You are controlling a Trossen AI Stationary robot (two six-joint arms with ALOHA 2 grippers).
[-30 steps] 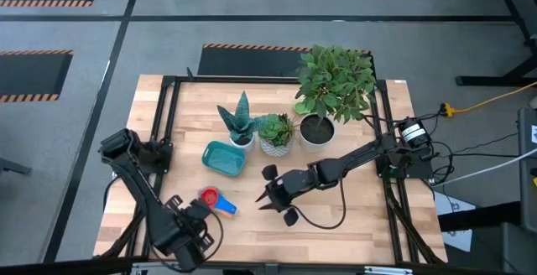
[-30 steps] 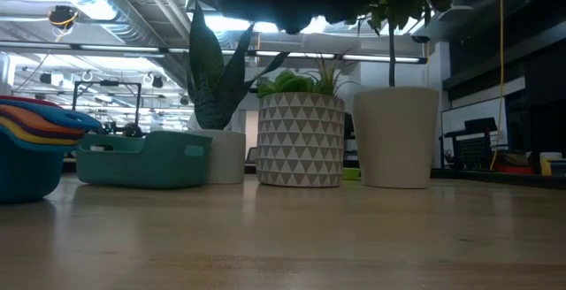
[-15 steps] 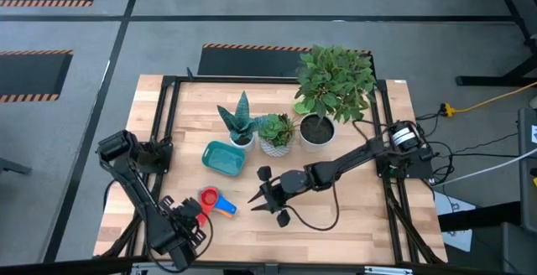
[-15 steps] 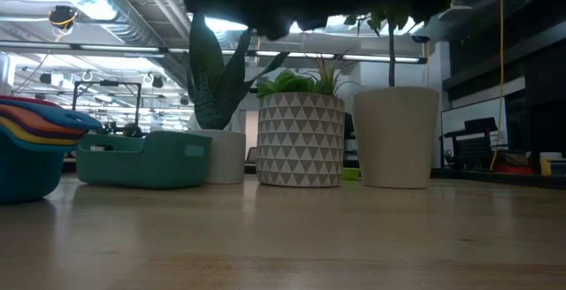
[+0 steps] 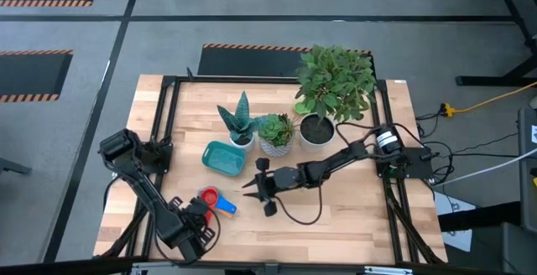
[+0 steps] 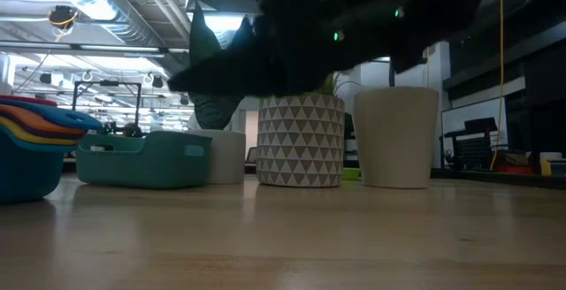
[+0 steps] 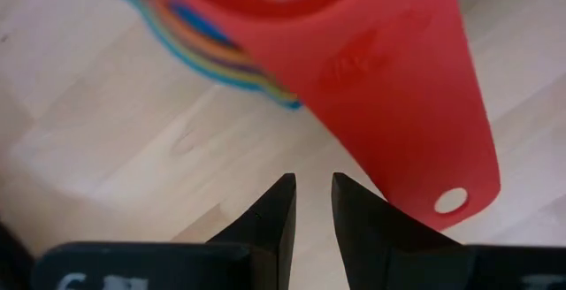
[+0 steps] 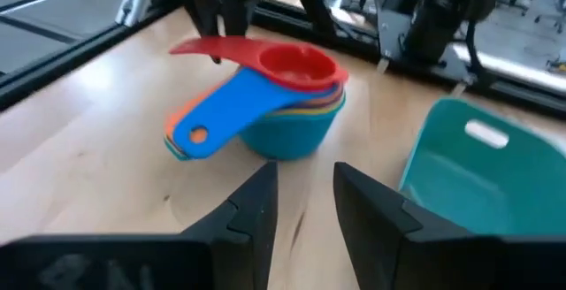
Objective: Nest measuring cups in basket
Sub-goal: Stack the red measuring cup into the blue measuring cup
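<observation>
Nesting looked done already — the cups [image 8: 281,104] sat as one stack, red on top, on the bare wood beside the basket [image 8: 482,171], not in it. The basket [image 5: 224,158] lay empty near the pots, so by my reading the remaining job was moving the whole stack into it.

Counted: one stack, with at least red, blue, teal, yellow and orange layers showing — the exact number of cups could not be told. One basket. Three potted plants [image 5: 277,134] in a row behind it. Two arms.

The left gripper [image 7: 311,209] sat just left of the red handle [image 7: 402,122], its fingers nearly together with a thin gap and nothing between them; it held nothing. The right gripper [image 8: 301,197] hovered near the middle of the table, pointed at the stack, fingers apart and empty. In the low view the stack [image 6: 40,140] stood at the left edge, just beside the basket [image 6: 146,159], apart from it.
</observation>
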